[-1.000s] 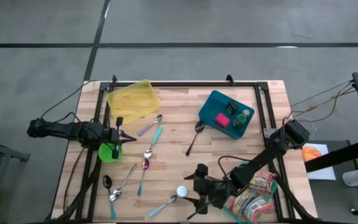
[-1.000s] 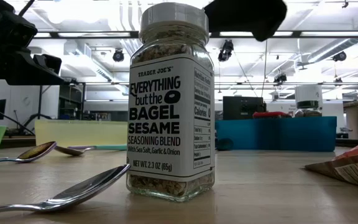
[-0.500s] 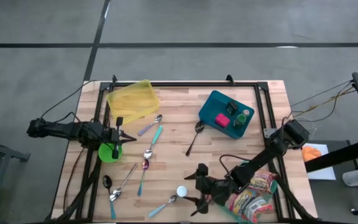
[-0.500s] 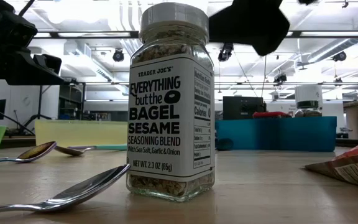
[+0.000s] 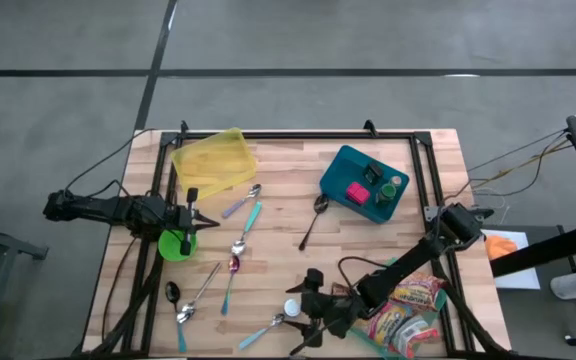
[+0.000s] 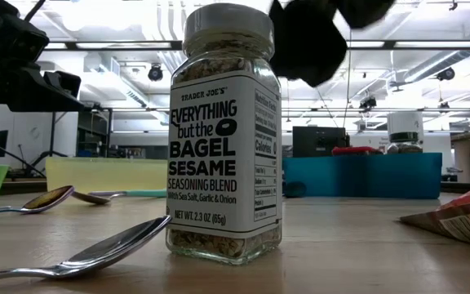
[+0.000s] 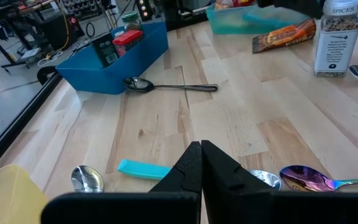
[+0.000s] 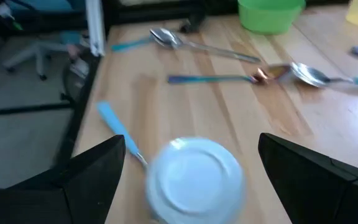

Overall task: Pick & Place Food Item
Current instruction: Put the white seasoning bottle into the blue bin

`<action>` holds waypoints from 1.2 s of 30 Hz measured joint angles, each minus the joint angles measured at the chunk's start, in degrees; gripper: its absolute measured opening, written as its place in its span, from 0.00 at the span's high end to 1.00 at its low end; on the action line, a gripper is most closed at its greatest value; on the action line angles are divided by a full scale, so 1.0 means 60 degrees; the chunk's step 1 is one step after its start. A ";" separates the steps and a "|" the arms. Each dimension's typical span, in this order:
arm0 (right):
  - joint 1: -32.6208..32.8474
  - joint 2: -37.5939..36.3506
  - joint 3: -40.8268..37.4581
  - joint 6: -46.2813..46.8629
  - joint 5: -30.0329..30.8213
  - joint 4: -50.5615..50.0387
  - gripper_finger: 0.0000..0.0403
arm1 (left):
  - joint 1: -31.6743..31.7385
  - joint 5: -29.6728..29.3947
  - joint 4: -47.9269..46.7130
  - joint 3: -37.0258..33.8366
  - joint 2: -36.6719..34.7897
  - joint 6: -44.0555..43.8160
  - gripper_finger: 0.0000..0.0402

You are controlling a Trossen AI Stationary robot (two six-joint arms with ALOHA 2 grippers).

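A glass seasoning jar (image 6: 223, 139) with a white lid (image 5: 292, 307) stands upright on its base near the table's front edge. My right gripper (image 5: 304, 311) hangs open just above it. In the right wrist view the lid (image 8: 194, 179) shows between the two spread fingers (image 8: 89, 177), with a gap on each side. In the low view a dark finger (image 6: 304, 41) hovers beside the jar's top. My left gripper (image 5: 190, 214) waits shut at the table's left, above a green bowl (image 5: 175, 245).
Snack bags (image 5: 406, 315) lie at the front right under my right arm. A blue bin (image 5: 363, 183) stands at the back right and a yellow tray (image 5: 213, 160) at the back left. Several spoons (image 5: 236, 245) are scattered across the middle and front left.
My right gripper has moved down and toward the table's left edge, staying open, until its fingers stand on either side of the jar's lid. The jar has not moved.
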 joint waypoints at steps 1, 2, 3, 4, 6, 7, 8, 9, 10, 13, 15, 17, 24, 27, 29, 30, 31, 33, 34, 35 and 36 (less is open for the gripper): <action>-0.0006 -0.0002 -0.0007 0.0160 0.0008 -0.0148 0.09 | 0.0000 0.0000 0.0000 0.0004 0.0012 0.0000 1.00; -0.0011 -0.0002 -0.0007 0.0370 0.0013 -0.0278 0.09 | 0.0000 0.0000 0.0004 0.0004 0.0015 0.0000 1.00; -0.0013 -0.0002 -0.0007 0.0566 0.0013 -0.0451 0.09 | 0.0000 0.0000 0.0007 0.0003 0.0025 0.0000 1.00; -0.0013 -0.0002 -0.0010 0.0729 0.0016 -0.0592 0.09 | 0.0000 0.0000 0.0004 0.0001 0.0053 0.0000 1.00; -0.0013 0.0004 -0.0010 0.1100 0.0013 -0.0732 0.09 | 0.0001 0.0000 0.0007 0.0002 0.0057 0.0000 1.00; -0.0023 0.0005 -0.0010 0.1224 0.0014 -0.0755 0.09 | 0.0000 0.0000 0.0007 0.0002 0.0057 0.0000 1.00; -0.0024 0.0008 -0.0010 0.1314 0.0012 -0.0790 0.09 | 0.0000 0.0000 0.0007 0.0004 0.0058 0.0000 1.00; -0.0028 0.0011 -0.0014 0.1419 0.0010 -0.0814 0.09 | 0.0000 0.0000 0.0007 0.0004 0.0055 0.0000 1.00; -0.0031 0.0012 -0.0014 0.1543 0.0010 -0.0851 0.09 | 0.0001 0.0000 0.0007 0.0002 0.0058 0.0000 1.00; -0.0031 0.0020 -0.0014 0.1819 0.0010 -0.0880 0.09 | 0.0000 0.0000 0.0011 0.0004 0.0058 0.0000 1.00; -0.0040 0.0020 -0.0014 0.1878 0.0014 -0.0872 0.09 | 0.0000 0.0000 0.0011 0.0003 0.0058 0.0000 1.00; -0.0040 0.0020 -0.0014 0.1879 0.0096 -0.0863 0.09 | 0.0000 0.0000 0.0011 0.0004 0.0058 0.0000 1.00; -0.0068 0.0020 -0.0014 0.1820 0.0220 -0.0869 0.09 | 0.0002 0.0000 0.0015 0.0004 0.0058 0.0000 1.00; -0.0064 0.0021 -0.0014 0.1791 0.0199 -0.0873 0.09 | 0.0000 0.0000 0.0015 0.0000 0.0058 0.0000 1.00; -0.0064 0.0023 -0.0014 0.1791 0.0195 -0.0880 0.10 | 0.0001 0.0000 0.0015 0.0002 0.0058 0.0000 1.00; -0.0064 0.0023 -0.0017 0.1788 0.0189 -0.0880 0.11 | 0.0002 0.0000 0.0015 0.0002 0.0058 0.0000 1.00; -0.0064 0.0023 -0.0018 0.1787 0.0172 -0.0880 0.13 | 0.0000 0.0000 0.0015 0.0000 0.0058 0.0000 1.00; -0.0061 0.0023 -0.0018 0.1757 0.0159 -0.0886 0.18 | 0.0000 0.0000 0.0017 0.0001 0.0058 0.0001 1.00; -0.0058 0.0023 -0.0018 0.1694 0.0163 -0.0908 0.21 | 0.0000 0.0000 0.0016 0.0004 0.0058 0.0000 1.00; -0.0057 0.0023 -0.0018 0.1661 0.0166 -0.0929 0.24 | 0.0003 0.0000 0.0018 0.0000 0.0058 0.0000 1.00; -0.0057 0.0023 -0.0018 0.1638 0.0166 -0.0938 0.27 | 0.0000 0.0000 0.0018 0.0000 0.0058 0.0000 1.00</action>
